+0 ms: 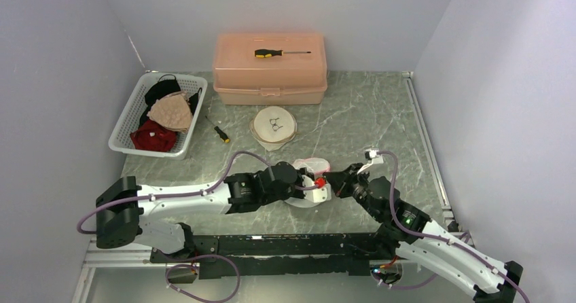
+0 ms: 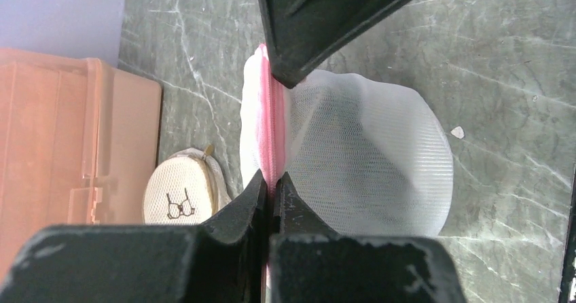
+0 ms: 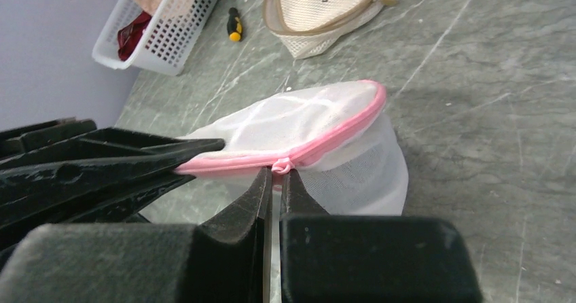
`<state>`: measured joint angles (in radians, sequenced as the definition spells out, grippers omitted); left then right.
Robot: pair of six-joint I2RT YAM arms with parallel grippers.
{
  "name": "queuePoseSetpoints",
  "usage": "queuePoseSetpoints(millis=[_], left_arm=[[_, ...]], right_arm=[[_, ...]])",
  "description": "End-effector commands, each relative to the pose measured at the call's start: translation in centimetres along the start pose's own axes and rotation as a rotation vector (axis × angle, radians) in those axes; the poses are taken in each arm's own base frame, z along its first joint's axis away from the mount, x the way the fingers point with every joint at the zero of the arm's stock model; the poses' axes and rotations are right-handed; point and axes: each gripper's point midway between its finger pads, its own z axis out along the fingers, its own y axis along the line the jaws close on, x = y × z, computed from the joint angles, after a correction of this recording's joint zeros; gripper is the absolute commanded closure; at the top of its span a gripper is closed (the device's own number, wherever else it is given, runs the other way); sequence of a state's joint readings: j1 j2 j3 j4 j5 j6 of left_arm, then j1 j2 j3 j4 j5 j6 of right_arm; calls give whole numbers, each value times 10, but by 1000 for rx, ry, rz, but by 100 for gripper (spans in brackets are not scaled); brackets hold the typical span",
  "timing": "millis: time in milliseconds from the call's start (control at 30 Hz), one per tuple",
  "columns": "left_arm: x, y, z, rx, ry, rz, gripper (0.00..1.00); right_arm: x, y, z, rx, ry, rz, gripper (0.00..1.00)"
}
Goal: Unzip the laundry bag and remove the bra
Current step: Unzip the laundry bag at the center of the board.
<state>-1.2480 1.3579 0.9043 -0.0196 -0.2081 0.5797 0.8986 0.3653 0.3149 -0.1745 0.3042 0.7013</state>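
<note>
Two robot arms meet over a white mesh laundry bag [image 1: 311, 165] near the middle of the table's [image 1: 367, 113] near edge, just beyond the black base rail [image 1: 272, 245]. The left gripper [image 2: 273, 181] has its fingers pressed together on the bag's pink zip [image 2: 272, 123]. The right gripper [image 3: 275, 177] is pinched tight on the small pink zip pull [image 3: 281, 165].

The overhead view shows the room around them. Bare marble lies open to the right of the bag as far as the metal rail [image 1: 424, 140] under the right wall. A round beige mesh pouch [image 1: 274, 125] printed with a bra outline sits just beyond the bag. A small screwdriver [image 1: 219, 132] lies to the pouch's left. Behind them, against the far wall, a peach toolbox [image 1: 270, 68] carries a second screwdriver [image 1: 280, 53] on its lid. A white basket [image 1: 129, 123] of garments crowds the far left corner.

The overhead camera hides both grips behind the wrists. Only the wrist cameras show them, each also catching the other arm's black fingers on the same seam, with the bag lifted and bulging below the zip. Its contents cannot be made out through the mesh.
</note>
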Motion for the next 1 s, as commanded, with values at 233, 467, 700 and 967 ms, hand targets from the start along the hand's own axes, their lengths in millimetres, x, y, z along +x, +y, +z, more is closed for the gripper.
queuePoseSetpoints(millis=[233,467,700,967], left_arm=[[-6,-2,-26,-49,-34,-5,97],[-7,-1,-35,-76,-38,11,97],[-11,12,-40,-147,-47,37,97],[-32,56,-26,-293,-123,118,95]], right_arm=[[-23,-32,14,188,-129,34,100],[-29,-42,22,207,-149,78,100],[-45,-27,18,103,-198,23,100],[-55,-8,5,16,-202,-58,100]])
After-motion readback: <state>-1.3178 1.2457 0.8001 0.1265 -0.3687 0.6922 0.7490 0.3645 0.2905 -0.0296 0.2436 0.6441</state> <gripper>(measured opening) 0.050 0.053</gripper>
